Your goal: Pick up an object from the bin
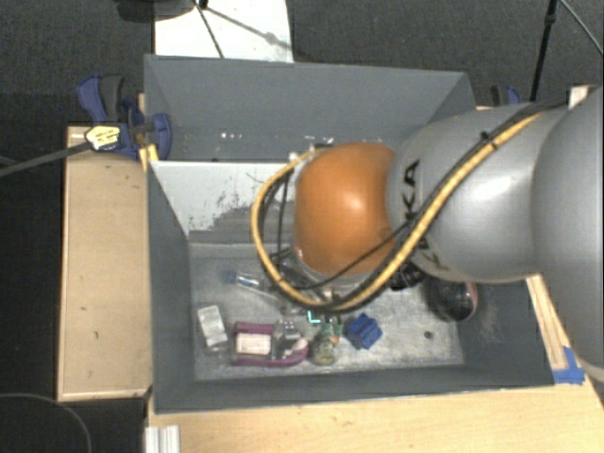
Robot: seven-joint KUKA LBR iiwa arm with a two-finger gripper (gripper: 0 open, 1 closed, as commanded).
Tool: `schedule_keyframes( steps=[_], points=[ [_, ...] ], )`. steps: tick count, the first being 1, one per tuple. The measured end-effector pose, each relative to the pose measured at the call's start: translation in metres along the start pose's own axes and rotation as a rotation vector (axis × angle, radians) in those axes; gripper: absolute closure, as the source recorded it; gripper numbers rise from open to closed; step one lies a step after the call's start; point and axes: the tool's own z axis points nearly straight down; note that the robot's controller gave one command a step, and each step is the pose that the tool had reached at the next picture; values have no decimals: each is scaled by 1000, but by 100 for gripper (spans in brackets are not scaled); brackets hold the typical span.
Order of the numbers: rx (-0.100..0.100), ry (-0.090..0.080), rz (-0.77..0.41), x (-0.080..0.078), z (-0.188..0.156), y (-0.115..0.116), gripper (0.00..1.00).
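A grey metal bin [170, 281], seen from above. A thick silver arm [491, 206] reaches in from the right. It ends in a smooth orange cover [340, 215] looped with yellow cable [269, 253].

The gripper [318, 321] sits low beneath the cover, near the front of the floor. The cover hides most of it, so it cannot be told whether it is open or closed, or whether it has anything.

Just below its tip lies a small greenish piece [326, 349], rounded and dull. This is the nearest thing, and probably the one to pick. It looks light and hard. It seems small enough to take across its whole width, though a rounded side could slip.

Just to its right is a blue block [363, 331], angular and matt, likely stiff plastic or foam. Its flat faces would offer an easy grip.

To the left lies a flat purple and white pack [262, 343], touching or nearly touching the green piece. Further left is a pale, clear block [211, 325].

A dark, glossy ball [451, 300] rests well apart at the right, partly under the arm. The floor is scuffed and speckled.
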Motion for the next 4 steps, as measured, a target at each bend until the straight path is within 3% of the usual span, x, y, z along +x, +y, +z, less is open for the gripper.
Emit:
schedule_keyframes(
  steps=[1,2,3,4],
  points=[
    [1,-3,-359,-5,85,-36,0],
    [0,-6,-354,-6,84,-35,100],
    [9,-7,-418,-10,95,27,100],
    [-1,-15,-532,5,-47,57,100]
  ],
)
